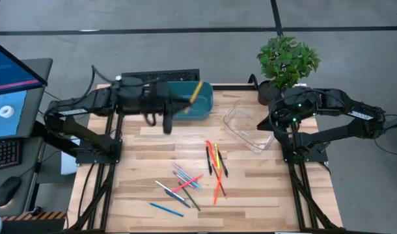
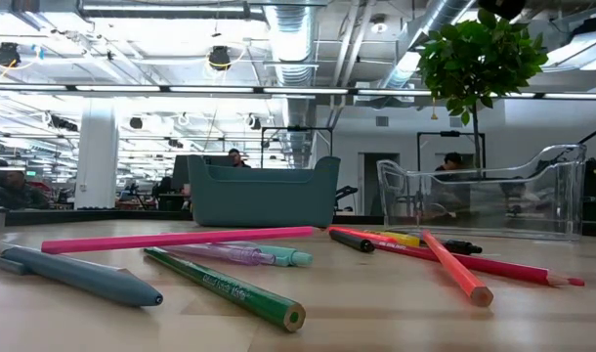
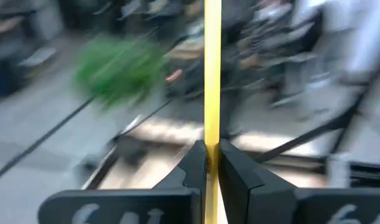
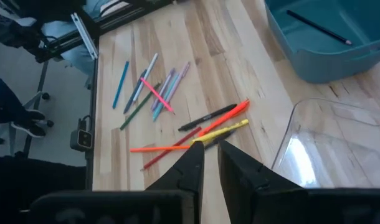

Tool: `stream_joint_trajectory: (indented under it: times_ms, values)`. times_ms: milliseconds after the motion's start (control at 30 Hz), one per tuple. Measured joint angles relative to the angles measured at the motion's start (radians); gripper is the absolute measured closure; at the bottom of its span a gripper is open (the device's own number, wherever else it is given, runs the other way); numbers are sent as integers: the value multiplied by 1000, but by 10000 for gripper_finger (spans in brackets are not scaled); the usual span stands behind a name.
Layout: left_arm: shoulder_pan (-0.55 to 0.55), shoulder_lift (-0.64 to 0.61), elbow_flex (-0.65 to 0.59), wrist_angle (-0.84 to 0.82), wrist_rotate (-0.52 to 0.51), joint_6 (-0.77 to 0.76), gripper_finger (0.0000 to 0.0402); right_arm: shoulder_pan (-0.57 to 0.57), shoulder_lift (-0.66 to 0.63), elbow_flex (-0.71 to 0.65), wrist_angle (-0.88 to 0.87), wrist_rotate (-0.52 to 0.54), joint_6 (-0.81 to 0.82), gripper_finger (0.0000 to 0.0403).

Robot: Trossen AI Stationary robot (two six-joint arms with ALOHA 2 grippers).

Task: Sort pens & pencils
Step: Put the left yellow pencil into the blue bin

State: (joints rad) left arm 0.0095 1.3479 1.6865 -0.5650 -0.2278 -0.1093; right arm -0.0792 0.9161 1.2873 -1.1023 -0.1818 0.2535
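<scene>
Yellow pencil point(image 3: 212, 74) in left fingers point(image 3: 193, 168) (shut)

**Colours on the table**

Pale wood planks with darker streaks across the table point(image 1: 263, 188). Teal bin point(image 1: 197, 104); clear, colourless tray point(image 1: 245, 127). Yellow pencil point(image 3: 212, 74) between the dark fingers of the left gripper point(image 3: 212, 163). Among the loose sticks: long pink pencil point(image 2: 181, 238), green pencil point(image 2: 230, 288) with pale lettering, grey-blue pen point(image 2: 78, 276), orange pencil point(image 2: 454, 266), red pencil point(image 2: 513, 269), light blue pencil point(image 1: 166, 208). Green leaves on the plant point(image 1: 288, 60).
</scene>
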Motion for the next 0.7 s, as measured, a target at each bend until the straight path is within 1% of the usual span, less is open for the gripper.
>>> stream_joint_trajectory:
  times_ms: [67, 167, 367, 533, 700]
  values:
    - [63, 14, -1, -87, -34, -42, 389, 0, 0, 0, 4, 0, 0, 333]
    - [168, 59, -1, -184, -26, -28, 391, 0, 0, 0, 6, 0, 0, 333]
    - [367, 203, -1, -303, 110, 137, 390, -2, 0, 0, 7, 0, 0, 333]
    - [474, 348, -2, -373, 137, 273, 390, -2, 0, 0, 7, 0, 0, 333]
    - [549, 491, -10, -445, 182, 382, 390, -2, 0, 0, 6, 0, 0, 333]
